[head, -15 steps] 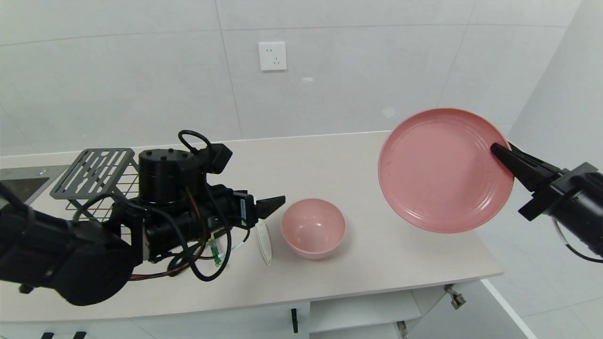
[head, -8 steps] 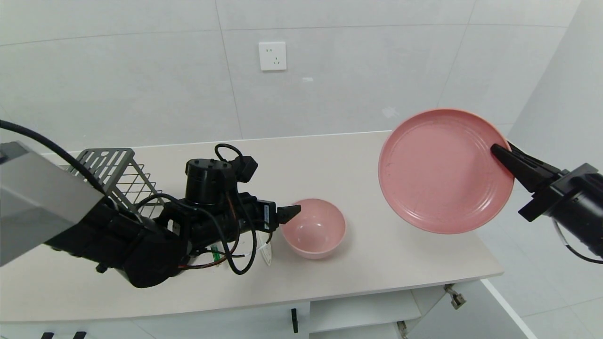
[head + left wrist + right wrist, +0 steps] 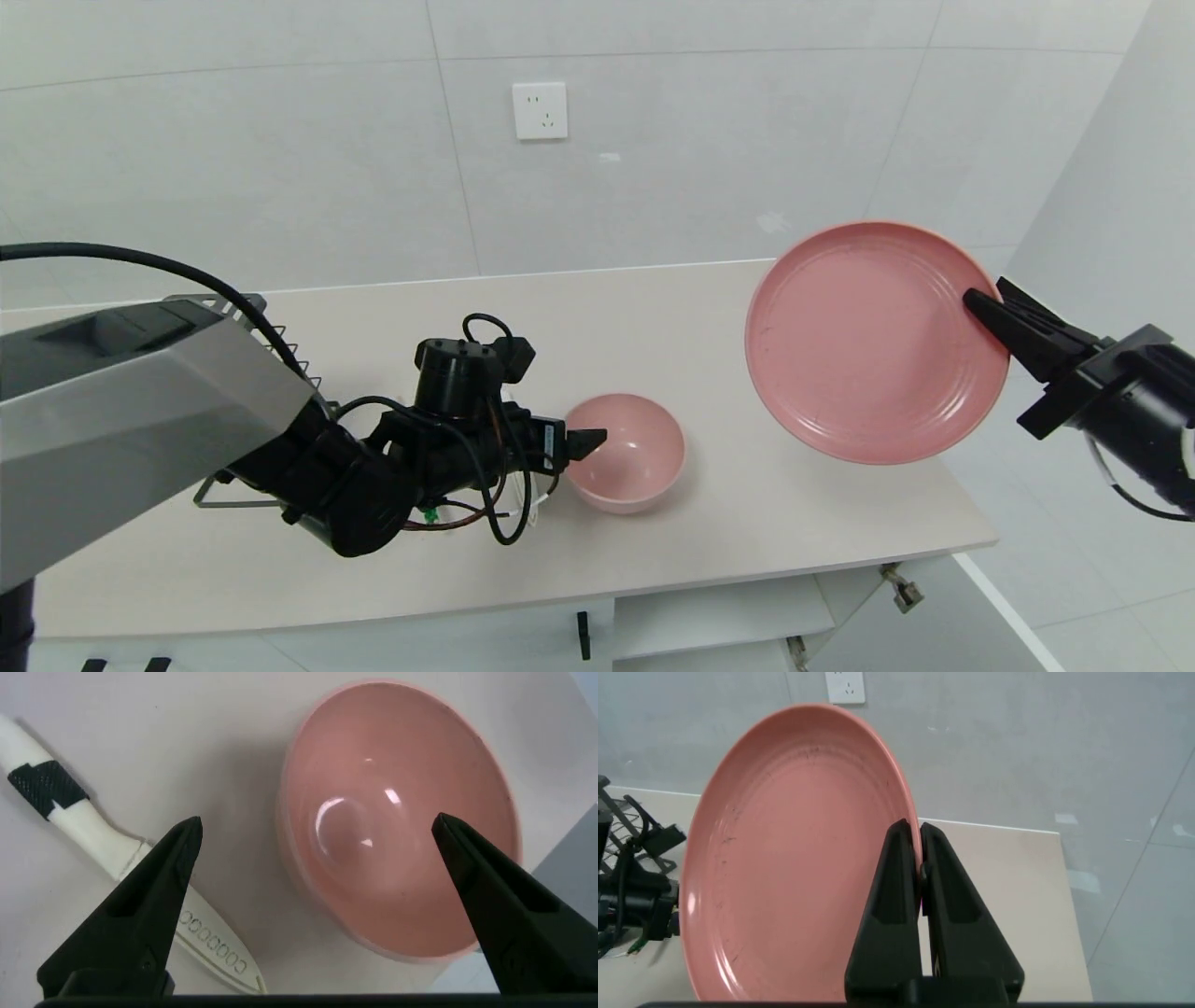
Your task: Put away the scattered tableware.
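A pink bowl (image 3: 624, 452) stands upright on the counter (image 3: 728, 523); the left wrist view shows the pink bowl (image 3: 402, 840) from above. My left gripper (image 3: 583, 441) is open at the bowl's left rim, and its fingers (image 3: 149, 896) straddle most of the bowl. A white utensil (image 3: 121, 849) with a black band lies on the counter beside the bowl. My right gripper (image 3: 980, 313) is shut on the rim of a pink plate (image 3: 873, 341), held tilted in the air above the counter's right end. In the right wrist view the plate (image 3: 785, 849) stands on edge.
A black wire rack (image 3: 280, 350) sits at the counter's left, mostly behind my left arm. A wall socket (image 3: 540, 110) is on the tiled wall behind. The counter's front edge runs close below the bowl, and its right end falls off under the plate.
My left arm has swung right across the counter, bringing its gripper from left of the bowl to the bowl's rim and covering the utensil. The plate has shifted slightly left and down.
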Robot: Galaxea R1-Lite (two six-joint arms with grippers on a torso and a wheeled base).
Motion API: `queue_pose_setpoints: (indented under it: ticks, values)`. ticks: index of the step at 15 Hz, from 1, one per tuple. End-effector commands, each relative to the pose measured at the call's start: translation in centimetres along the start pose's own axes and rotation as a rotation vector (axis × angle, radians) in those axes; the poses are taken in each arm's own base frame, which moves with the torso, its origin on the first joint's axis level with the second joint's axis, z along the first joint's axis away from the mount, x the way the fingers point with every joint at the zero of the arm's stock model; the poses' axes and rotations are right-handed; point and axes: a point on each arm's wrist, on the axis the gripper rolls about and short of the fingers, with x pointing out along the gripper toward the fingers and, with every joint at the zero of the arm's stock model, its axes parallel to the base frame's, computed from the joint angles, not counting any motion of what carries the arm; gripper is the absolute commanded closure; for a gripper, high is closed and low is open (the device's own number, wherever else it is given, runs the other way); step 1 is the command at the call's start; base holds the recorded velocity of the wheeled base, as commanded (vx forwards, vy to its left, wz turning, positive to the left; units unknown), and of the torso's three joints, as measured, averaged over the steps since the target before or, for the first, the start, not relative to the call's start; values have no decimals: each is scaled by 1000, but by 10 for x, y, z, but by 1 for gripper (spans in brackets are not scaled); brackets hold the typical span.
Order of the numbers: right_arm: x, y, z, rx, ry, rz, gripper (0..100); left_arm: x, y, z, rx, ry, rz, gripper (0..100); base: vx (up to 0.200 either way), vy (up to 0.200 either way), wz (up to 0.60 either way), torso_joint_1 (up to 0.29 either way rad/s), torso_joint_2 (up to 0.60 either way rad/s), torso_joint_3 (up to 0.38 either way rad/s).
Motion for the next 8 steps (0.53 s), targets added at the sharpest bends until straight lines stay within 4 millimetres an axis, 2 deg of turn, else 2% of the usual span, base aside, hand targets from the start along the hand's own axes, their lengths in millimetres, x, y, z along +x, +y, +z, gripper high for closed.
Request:
queue_pose_setpoints:
  ticks: [1, 8]
  values:
    - [1, 0, -2, -2, 7, 0, 100, 6, 0, -4, 0, 14, 0, 0, 0, 0, 0, 0, 0, 0]
    - [2, 0, -1, -7, 5, 0, 100, 15, 1, -11, -2, 37, -5, 0, 0, 0, 0, 0, 0, 0]
